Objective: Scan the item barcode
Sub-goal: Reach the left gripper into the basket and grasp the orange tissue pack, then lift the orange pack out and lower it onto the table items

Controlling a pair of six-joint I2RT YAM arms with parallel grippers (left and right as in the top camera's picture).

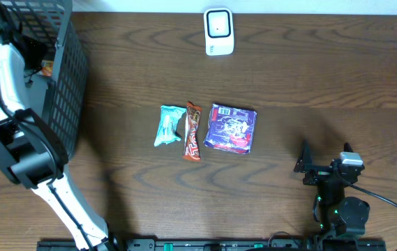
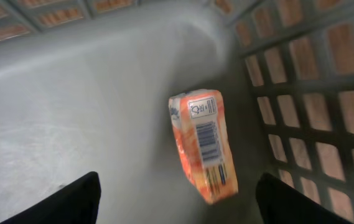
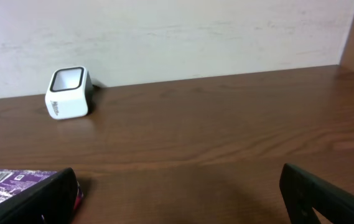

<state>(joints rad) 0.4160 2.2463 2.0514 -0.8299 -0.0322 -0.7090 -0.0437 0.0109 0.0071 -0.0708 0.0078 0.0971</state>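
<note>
An orange packet (image 2: 203, 144) with a barcode on its white label lies tilted and blurred inside the black mesh basket (image 1: 69, 66). It shows as an orange speck (image 1: 47, 67) from overhead. My left gripper (image 2: 178, 180) hangs over it inside the basket, open, both fingers clear of the packet. The white scanner (image 1: 219, 31) stands at the table's far edge, also seen by the right wrist (image 3: 68, 93). My right gripper (image 1: 324, 159) rests open at the near right, with nothing between its fingers (image 3: 326, 193).
A teal packet (image 1: 169, 125), a brown bar (image 1: 193, 131) and a purple packet (image 1: 231, 128) lie side by side mid-table. The purple packet (image 3: 9, 182) sits just left of my right gripper. The basket's grid wall (image 2: 313, 93) is close on the left gripper's right.
</note>
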